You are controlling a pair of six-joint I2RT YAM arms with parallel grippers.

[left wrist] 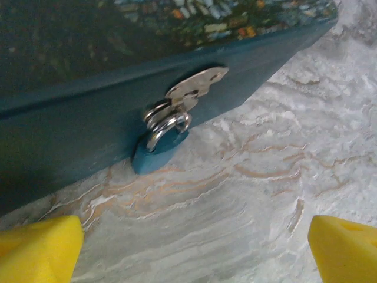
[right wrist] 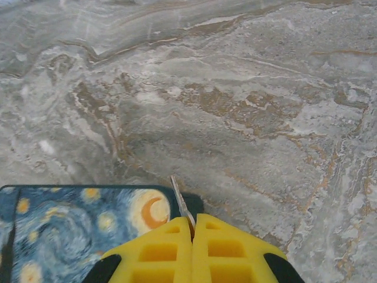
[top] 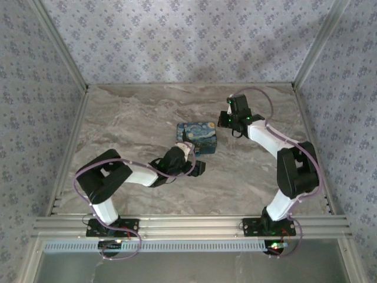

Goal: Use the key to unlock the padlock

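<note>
The blue-and-yellow swirl-painted tin [top: 197,137] lies mid-table. On its blue side wall [left wrist: 88,127] a silvery hasp carries the small padlock [left wrist: 160,141], which has a silvery shackle and a blue body resting on the marble. My left gripper [left wrist: 191,250] is open just in front of the padlock, its yellow fingertips [left wrist: 35,250] wide apart with bare table between them. From above, the left gripper [top: 188,160] sits at the tin's near side. My right gripper [right wrist: 192,227] is shut on the key [right wrist: 181,203], whose thin silver blade sticks out near the tin's moon corner [right wrist: 76,230]. It hovers right of the tin [top: 234,121].
The marble tabletop [top: 135,112] is bounded by aluminium rails and patterned walls on three sides. The right arm's elbow [top: 297,168] stands over the right side of the table. Open marble lies behind and to the left of the tin.
</note>
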